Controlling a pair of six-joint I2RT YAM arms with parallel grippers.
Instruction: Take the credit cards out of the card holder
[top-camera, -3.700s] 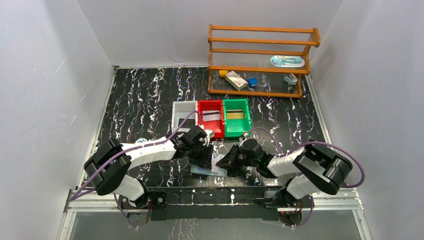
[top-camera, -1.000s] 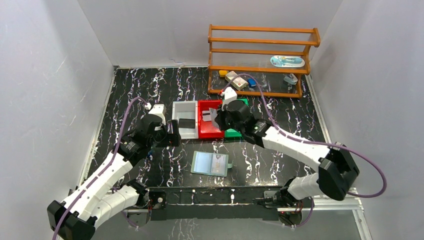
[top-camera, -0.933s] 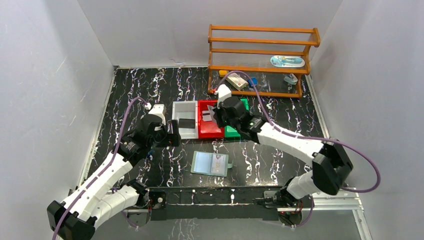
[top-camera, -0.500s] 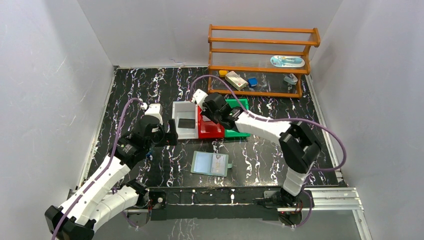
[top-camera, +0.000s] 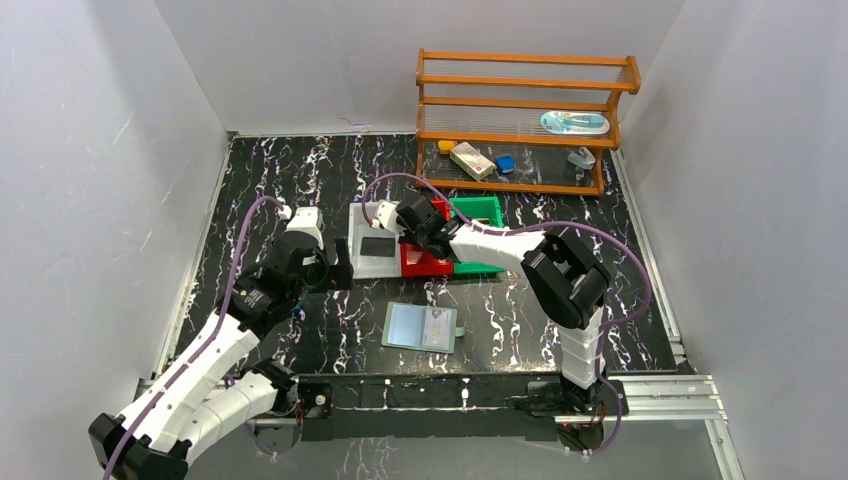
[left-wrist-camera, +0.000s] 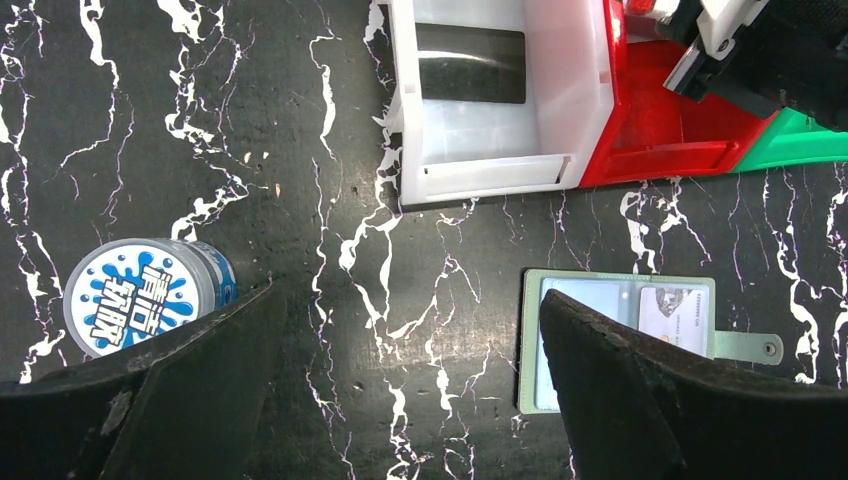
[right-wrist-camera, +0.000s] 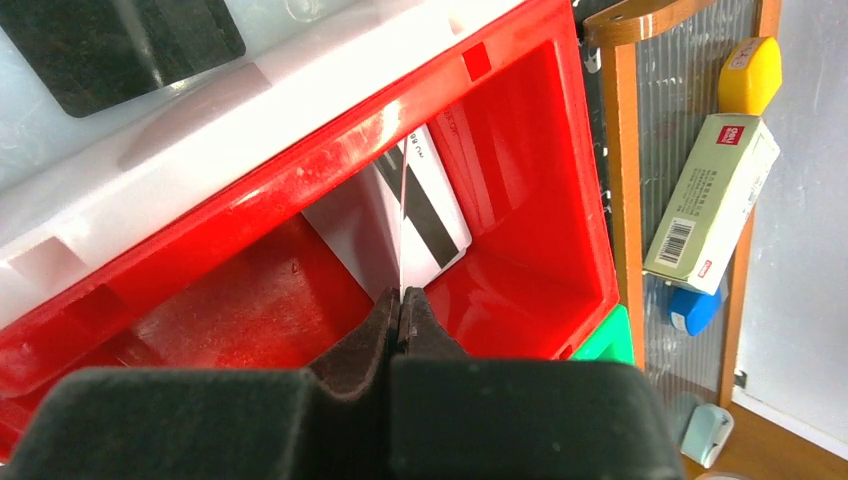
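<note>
The right pincer (right-wrist-camera: 400, 300) is clamped on a thin card (right-wrist-camera: 402, 220), held edge-on over the red bin (right-wrist-camera: 250, 210), where a striped card (right-wrist-camera: 435, 225) lies. The left pincer (left-wrist-camera: 405, 300) hovers with its fingers apart above the counter (left-wrist-camera: 300, 150). The card holder (left-wrist-camera: 615, 340) lies open on the counter near its front edge, with a pale card (left-wrist-camera: 675, 315) in a pocket.

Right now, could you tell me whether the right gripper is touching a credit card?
Touching. The right wrist view shows the right gripper pinched shut on a credit card, seen edge-on above the red bin.
</note>
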